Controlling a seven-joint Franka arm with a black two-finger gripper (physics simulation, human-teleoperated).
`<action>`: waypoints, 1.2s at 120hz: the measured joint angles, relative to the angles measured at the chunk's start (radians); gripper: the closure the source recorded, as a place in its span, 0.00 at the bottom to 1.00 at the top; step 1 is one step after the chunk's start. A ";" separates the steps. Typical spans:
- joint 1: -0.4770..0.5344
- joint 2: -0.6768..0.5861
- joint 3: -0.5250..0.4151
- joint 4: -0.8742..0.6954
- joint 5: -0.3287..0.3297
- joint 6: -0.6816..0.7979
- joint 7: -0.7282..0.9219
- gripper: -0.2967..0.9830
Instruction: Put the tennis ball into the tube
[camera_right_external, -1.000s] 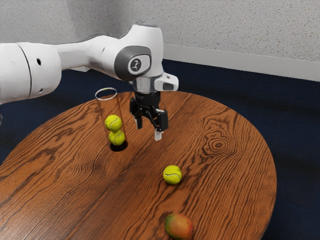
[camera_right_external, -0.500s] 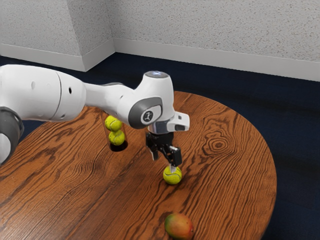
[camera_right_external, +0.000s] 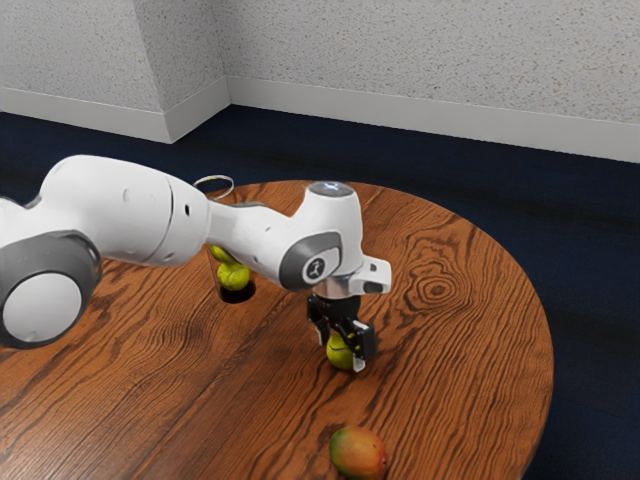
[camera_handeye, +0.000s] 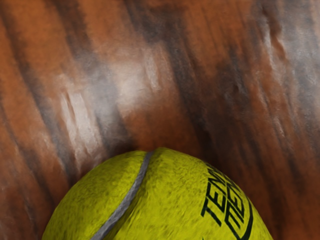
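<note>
My gripper (camera_right_external: 341, 354) is low over the table in the exterior view, its open fingers on either side of the loose yellow-green tennis ball (camera_right_external: 339, 349). That ball rests on the wood, partly covered by the near finger. In the wrist view the tennis ball (camera_handeye: 160, 200) looms large at the lower edge, with a grey seam and dark lettering. The clear tube (camera_right_external: 237, 296) stands upright with a dark base; two balls (camera_right_external: 233, 277) are stacked inside. My arm hides part of the tube's middle, while its rim shows above the arm.
A red-green mango (camera_right_external: 358, 453) lies on the round wooden table (camera_right_external: 450, 350), nearer the camera than the loose ball. The table's curved edge runs along the exterior view's right side. A pale wall stands beyond the dark floor.
My gripper has moved toward the exterior view's right and down, from above the table beside the tube to around the loose ball. The ball, tube and mango have stayed put.
</note>
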 joint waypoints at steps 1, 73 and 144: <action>0.000 0.002 0.000 0.001 0.000 0.000 0.000 0.23; 0.000 0.022 0.000 0.022 0.004 0.004 0.007 0.44; 0.016 -0.184 0.012 0.098 0.048 -0.121 -0.011 0.57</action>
